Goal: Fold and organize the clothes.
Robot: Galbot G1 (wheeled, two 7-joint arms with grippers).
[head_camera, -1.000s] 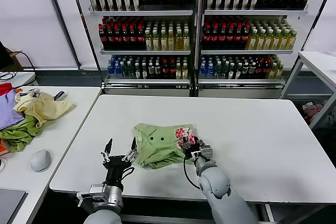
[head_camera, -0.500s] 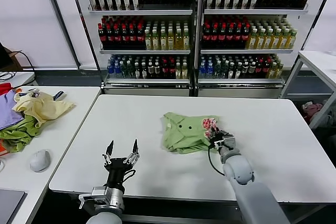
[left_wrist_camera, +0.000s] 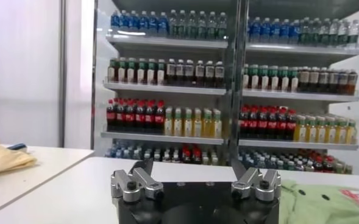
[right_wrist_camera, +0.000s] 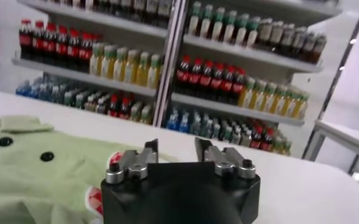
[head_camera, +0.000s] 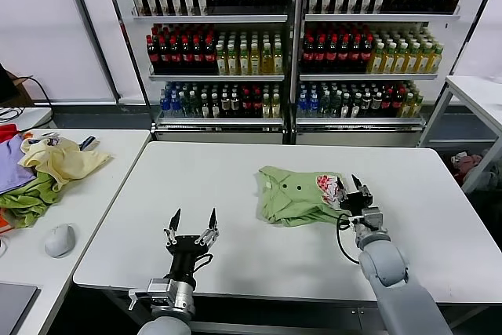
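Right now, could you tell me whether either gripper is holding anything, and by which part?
Nothing is held. The right gripper stands open at the T-shirt's right edge; the left gripper is open over bare table.

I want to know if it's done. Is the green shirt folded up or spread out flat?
Folded, but loosely: the shirt lies as a small bunched bundle with wrinkled, uneven edges. The right gripper is at its edge, open.

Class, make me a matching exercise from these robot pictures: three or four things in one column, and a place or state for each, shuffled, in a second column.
Things:
1. sage-green T-shirt
2. left gripper
3. right gripper
4. computer mouse

Places or states:
A. open, at the shirt's printed edge
B. on the side table at the left
C. folded on the white table
D. open over the table's near edge, apart from the shirt

Pairs: 1-C, 2-D, 3-A, 4-B
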